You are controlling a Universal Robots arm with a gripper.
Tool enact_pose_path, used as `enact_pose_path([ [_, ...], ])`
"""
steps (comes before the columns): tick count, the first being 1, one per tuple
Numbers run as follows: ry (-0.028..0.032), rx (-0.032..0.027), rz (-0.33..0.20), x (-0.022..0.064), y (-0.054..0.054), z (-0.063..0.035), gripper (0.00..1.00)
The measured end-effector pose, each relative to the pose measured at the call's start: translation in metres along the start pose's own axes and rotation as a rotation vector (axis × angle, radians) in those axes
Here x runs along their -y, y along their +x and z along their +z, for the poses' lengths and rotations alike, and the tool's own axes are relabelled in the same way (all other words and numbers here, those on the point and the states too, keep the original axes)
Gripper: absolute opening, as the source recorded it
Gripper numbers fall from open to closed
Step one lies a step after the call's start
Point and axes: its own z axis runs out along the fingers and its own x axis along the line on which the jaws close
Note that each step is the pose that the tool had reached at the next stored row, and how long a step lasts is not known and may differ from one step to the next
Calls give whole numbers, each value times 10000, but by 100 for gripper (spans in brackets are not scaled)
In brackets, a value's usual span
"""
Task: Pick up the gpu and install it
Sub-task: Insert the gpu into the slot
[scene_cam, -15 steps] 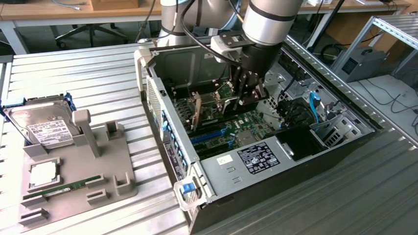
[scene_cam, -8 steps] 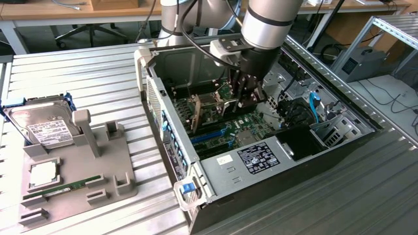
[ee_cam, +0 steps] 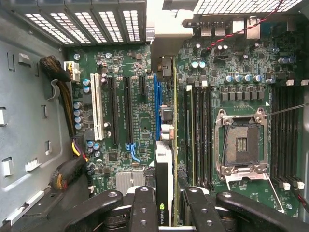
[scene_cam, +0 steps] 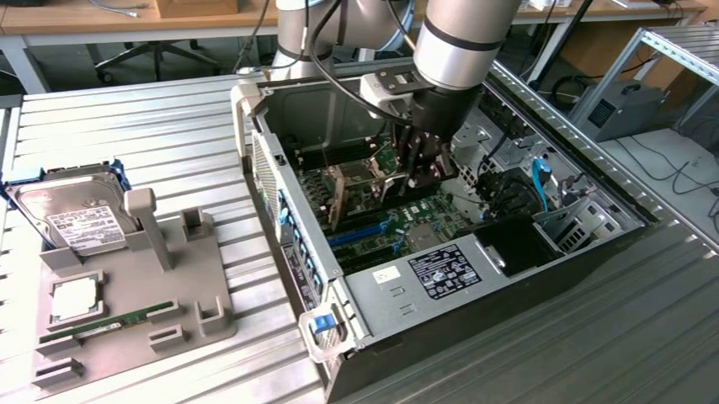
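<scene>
1. Gripper (ee_cam: 167,195) clamped on gpu (ee_cam: 164,159), card edge-on betw. fingers (ee_cam: 145,208).
2. Gpu sits directly over blue slot (ee_cam: 157,108) on mobo (ee_cam: 130,125), long axis parallel to slot; seated or not, can't tell.

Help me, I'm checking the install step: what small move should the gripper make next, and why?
Probably lower the gripper a little, straight toward the motherboard. It grips the gpu edge-on inside the case, with the card's edge running beside the blue slot, apparently not yet seated. Whether the two line up exactly I cannot tell.
</scene>
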Motion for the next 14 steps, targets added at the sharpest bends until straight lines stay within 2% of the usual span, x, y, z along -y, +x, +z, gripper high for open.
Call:
enact_pose_path([
  [14,1,1,1,-81,4,5,27],
])
